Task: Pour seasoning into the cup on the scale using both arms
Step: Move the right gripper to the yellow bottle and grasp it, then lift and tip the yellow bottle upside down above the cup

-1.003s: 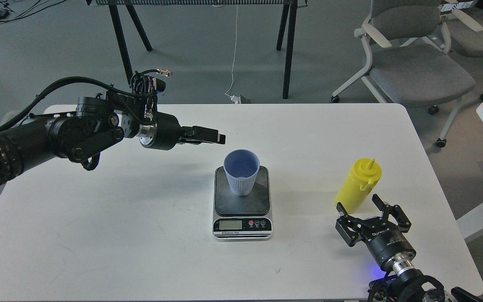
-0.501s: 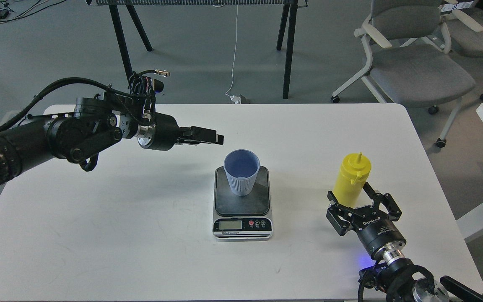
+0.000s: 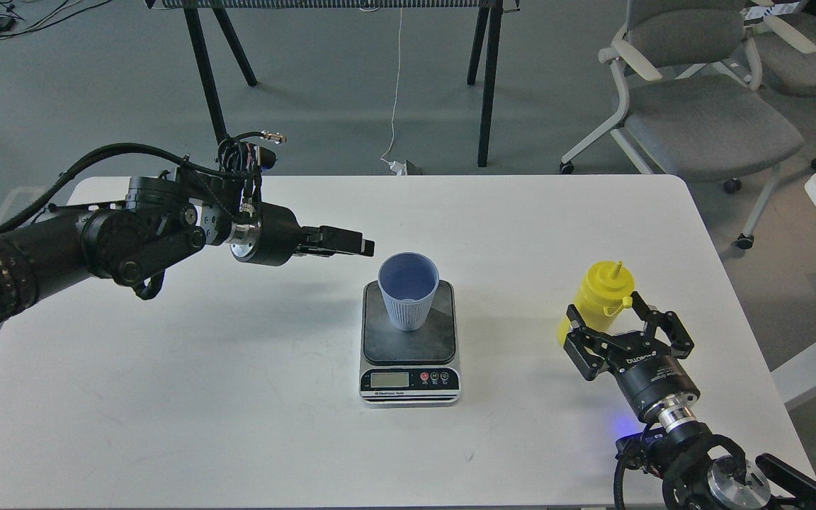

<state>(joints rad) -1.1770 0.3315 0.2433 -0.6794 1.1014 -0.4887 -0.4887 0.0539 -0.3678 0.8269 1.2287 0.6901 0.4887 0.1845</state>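
The light blue ribbed cup (image 3: 408, 292) stands upright on the dark platform of the scale (image 3: 408, 347) at the table's middle. The yellow seasoning bottle (image 3: 596, 289) stands at the right, leaning slightly, nozzle up. My right gripper (image 3: 605, 308) is open, with its fingers on either side of the bottle's lower body, which they partly hide. My left gripper (image 3: 364, 246) hovers just left of the cup's rim and points right at it. It is seen side-on, so its fingers cannot be told apart.
The white table (image 3: 238, 397) has its right edge a short way beyond the bottle. Grey wheeled chairs (image 3: 705, 120) and black table legs (image 3: 486, 85) stand on the floor behind the table.
The right gripper has moved forward around the bottle, which has shifted but still leans to the right. The left gripper has sunk slightly and drawn back a little to the left.
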